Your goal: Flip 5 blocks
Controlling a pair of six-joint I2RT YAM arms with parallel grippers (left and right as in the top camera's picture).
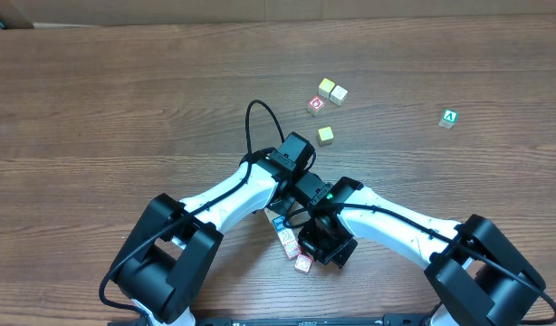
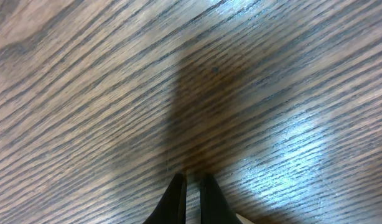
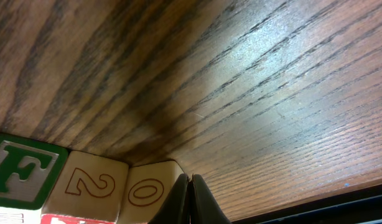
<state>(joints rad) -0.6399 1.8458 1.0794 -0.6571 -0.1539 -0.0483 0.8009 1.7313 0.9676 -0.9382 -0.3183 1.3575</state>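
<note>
Wooden table (image 1: 124, 91) carries the blocks (image 3: 91, 183), probably light, stiff, slick; pinch opposite side faces; left gripper (image 2: 192, 194) and right gripper (image 3: 191, 200) both closed, empty.

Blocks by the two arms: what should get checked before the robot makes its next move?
1. The left tool is shut and empty: ok.
2. The right tool is shut and empty: ok.
3. Gap between right tool and the "0" block: cannot tell, they look very close.
4. The row of blocks fully seen from overhead: not ok, arms cover part.
5. Room between left arm and right arm: cannot tell, wrists nearly meet.
</note>
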